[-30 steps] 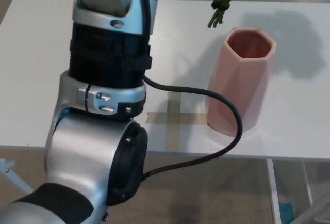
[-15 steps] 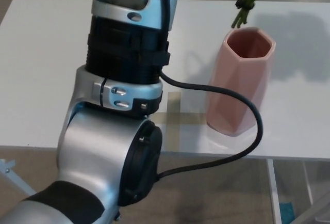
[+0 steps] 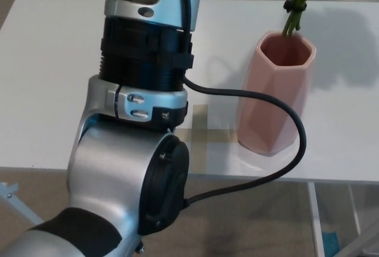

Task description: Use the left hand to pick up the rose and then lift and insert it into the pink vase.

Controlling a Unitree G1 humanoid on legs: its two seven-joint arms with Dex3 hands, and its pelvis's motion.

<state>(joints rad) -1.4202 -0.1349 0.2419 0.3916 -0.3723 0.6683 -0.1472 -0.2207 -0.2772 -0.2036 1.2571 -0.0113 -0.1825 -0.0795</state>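
Note:
The green stems of the rose, bound with a dark tie, hang down from the top edge of the head view. Their cut ends sit just at the back rim of the pink faceted vase, over its open mouth. The flower head is out of the picture. The vase stands upright on the white table, right of centre near the front edge. My left arm, silver and black, fills the left middle and rises out of the top of the frame; its hand does not show. No right hand appears.
A tan tape cross marks the table just left of the vase's base. A black cable loops from my left arm across the front of the vase and past the table's front edge. Floor shows below.
The stems have moved right and slightly down, from left of the vase to over its mouth. My left arm has shifted right with them.

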